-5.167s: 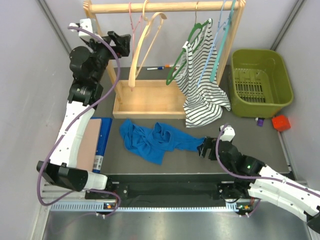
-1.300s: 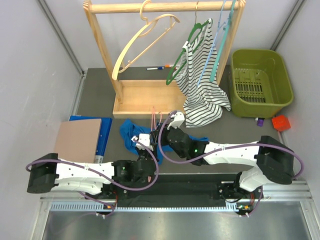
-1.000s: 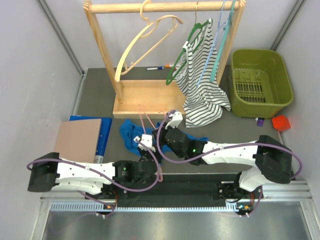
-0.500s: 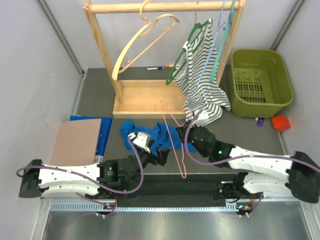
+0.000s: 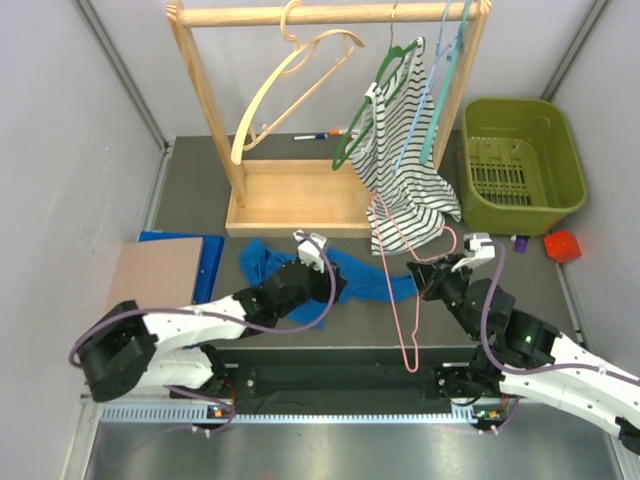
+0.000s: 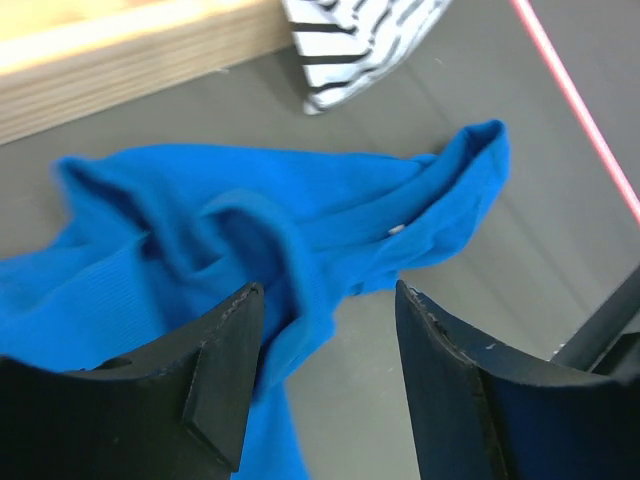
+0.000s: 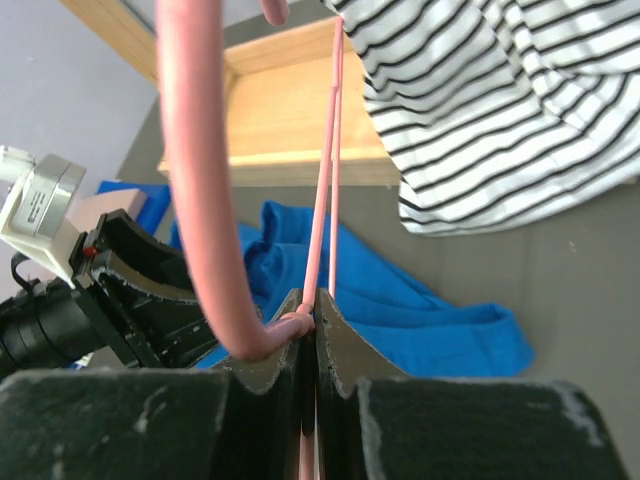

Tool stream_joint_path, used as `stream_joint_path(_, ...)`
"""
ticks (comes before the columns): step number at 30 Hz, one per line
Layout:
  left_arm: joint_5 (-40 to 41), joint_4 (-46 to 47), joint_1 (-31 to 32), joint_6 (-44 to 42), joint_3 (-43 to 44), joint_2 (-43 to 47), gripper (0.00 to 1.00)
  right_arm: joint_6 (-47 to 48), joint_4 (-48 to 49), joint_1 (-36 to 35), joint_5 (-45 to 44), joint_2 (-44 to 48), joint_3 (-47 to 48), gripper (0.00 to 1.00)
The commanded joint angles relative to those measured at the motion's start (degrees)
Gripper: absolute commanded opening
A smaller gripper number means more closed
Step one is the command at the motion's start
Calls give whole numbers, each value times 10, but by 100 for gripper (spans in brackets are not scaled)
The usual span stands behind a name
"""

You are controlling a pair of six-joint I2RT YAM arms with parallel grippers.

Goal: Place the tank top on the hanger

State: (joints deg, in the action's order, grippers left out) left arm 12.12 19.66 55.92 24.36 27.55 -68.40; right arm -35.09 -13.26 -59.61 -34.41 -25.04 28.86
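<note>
The royal-blue tank top (image 5: 375,283) lies crumpled on the grey table in front of the wooden rack. My left gripper (image 5: 335,282) hovers low over its middle, open, with a blue fold (image 6: 300,300) against the left finger and bare table by the right one. My right gripper (image 5: 428,281) is shut on the thin pink hanger (image 5: 409,365) just below its hook. In the right wrist view the hook (image 7: 195,170) curls up from the shut jaws (image 7: 310,322), with the tank top (image 7: 430,300) beyond. The hanger's wire (image 6: 575,95) also crosses the left wrist view at the top right.
A wooden rack (image 5: 290,195) stands at the back with a cream hanger (image 5: 290,70), a green hanger and a black-and-white striped top (image 5: 405,160). A green basket (image 5: 520,150) and a red block (image 5: 562,245) are at the right, and a brown board (image 5: 155,280) at the left.
My right gripper has carried the pink hanger to the right, off the tank top. My left gripper has moved forward over the blue fabric, its jaws now narrower than half a second ago.
</note>
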Motion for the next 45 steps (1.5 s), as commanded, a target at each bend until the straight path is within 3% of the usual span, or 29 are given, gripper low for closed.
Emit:
stream_joint_path(1, -44, 85, -5, 24, 50, -69, 59, -19, -77, -1, -33, 16, -2, 0)
stream_joint_path(9, 39, 49, -10, 46, 68, -117, 56, -19, -82, -1, -29, 24, -7, 0)
stream_joint_path(17, 39, 65, -17, 54, 92, -183, 58, -19, -89, -1, -23, 32, -12, 0)
stream_joint_path(20, 38, 92, -31, 73, 89, -211, 48, -18, -92, -1, -17, 40, -13, 0)
stream_joint_path(23, 46, 120, -40, 82, 86, -231, 26, -12, -94, 0, -13, 47, -12, 0)
stream_joint_path(24, 49, 125, -44, 86, 86, -237, 9, -7, -94, -1, -9, 50, -10, 0)
stream_joint_path(26, 48, 138, -50, 92, 80, -235, 0, -2, -103, 0, -5, 50, -6, 0)
stream_joint_path(31, 39, 162, -61, 90, 50, -166, 0, 16, -128, 0, 6, 51, 13, 0)
stream_joint_path(34, 16, 131, -85, 80, 34, -107, 0, 40, -130, -1, 22, 44, 25, 0)
stream_joint_path(45, -89, -4, -241, 76, -22, 113, 0, 121, -67, -1, 146, -28, 59, 0)
